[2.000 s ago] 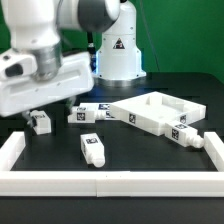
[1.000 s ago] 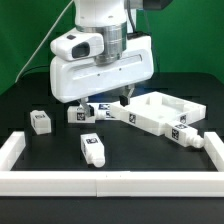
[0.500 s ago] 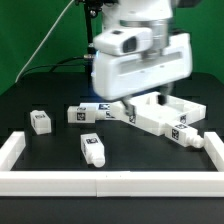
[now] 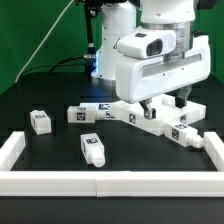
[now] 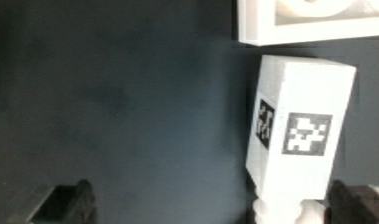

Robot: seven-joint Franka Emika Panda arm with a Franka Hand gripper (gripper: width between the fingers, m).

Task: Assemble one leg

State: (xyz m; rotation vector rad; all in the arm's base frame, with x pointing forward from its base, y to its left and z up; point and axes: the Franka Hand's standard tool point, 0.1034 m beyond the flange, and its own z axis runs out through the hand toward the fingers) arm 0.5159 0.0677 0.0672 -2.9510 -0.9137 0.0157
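My gripper (image 4: 165,108) is open and empty, hanging over the right part of the table. In the wrist view, one leg (image 5: 301,125), a white peg with a black-and-white tag, lies on the dark table. Its end reaches between my fingertips (image 5: 65,200), close to one and far from the other, and my gripper (image 5: 216,205) touches nothing. The same leg (image 4: 184,133) lies at the exterior view's right beside the square panel (image 4: 150,122). More legs show there: one (image 4: 92,148) in front, one (image 4: 40,121) at the left, one (image 4: 82,113) lying by the panel.
White border rails run along the front (image 4: 110,182), the left (image 4: 12,150) and the right (image 4: 214,150) of the work area. The arm's white base (image 4: 112,50) stands at the back. A corner of the panel (image 5: 310,20) shows in the wrist view.
The arm has swept from the exterior view's left to its right and risen a little over the panel and the right leg. The legs and the panel have not moved.
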